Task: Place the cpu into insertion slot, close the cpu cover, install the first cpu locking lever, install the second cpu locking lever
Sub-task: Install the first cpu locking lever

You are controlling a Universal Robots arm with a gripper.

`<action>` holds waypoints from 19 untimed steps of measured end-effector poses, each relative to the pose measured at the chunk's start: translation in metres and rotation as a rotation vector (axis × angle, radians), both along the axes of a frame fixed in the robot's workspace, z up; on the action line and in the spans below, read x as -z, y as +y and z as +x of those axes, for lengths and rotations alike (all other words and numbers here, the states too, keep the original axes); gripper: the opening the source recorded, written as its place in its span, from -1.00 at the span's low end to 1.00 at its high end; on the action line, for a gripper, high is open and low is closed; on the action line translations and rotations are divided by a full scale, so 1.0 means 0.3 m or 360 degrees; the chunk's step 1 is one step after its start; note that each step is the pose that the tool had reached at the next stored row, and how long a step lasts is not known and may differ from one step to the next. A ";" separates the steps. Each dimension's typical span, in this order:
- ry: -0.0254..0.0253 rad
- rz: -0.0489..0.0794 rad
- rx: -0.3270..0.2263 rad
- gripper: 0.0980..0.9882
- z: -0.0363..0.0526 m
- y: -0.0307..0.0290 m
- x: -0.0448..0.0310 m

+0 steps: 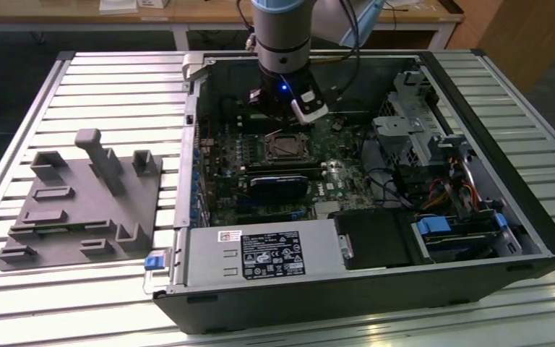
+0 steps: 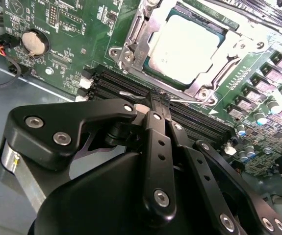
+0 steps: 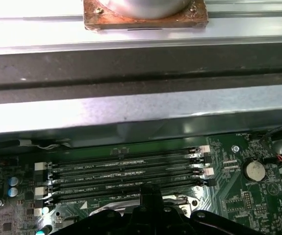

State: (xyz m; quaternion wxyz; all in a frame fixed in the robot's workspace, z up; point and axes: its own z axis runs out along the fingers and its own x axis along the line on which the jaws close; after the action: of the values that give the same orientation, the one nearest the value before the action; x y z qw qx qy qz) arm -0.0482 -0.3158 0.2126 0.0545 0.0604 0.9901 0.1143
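The cpu (image 2: 185, 46) lies flat, face up, in the insertion slot (image 1: 282, 148) with the cpu cover (image 2: 133, 36) framing it (square, so no long axis), and a thin silver lever (image 2: 131, 93) runs along the socket's edge, parallel to the memory slots (image 3: 126, 171). The gripper (image 2: 158, 100) has its fingers drawn together, tips at that lever; whether they pinch it or only press it is hard to make out. The open computer case (image 1: 355, 303) rests on a slatted metal table (image 1: 113, 87) beside a grey tray (image 1: 75, 210).
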 end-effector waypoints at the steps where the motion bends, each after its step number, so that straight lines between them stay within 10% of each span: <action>1: -0.00074 -0.0003 0.0010 -0.98 0.000 0.000 0.000; 5: -0.00364 -0.0014 0.0049 -0.98 0.000 0.000 0.002; 19: -0.00933 -0.0063 0.0139 -0.98 -0.009 0.012 0.009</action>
State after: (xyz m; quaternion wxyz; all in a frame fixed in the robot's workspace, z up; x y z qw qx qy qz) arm -0.0510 -0.3124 0.2100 0.0896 0.0992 0.9866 0.0939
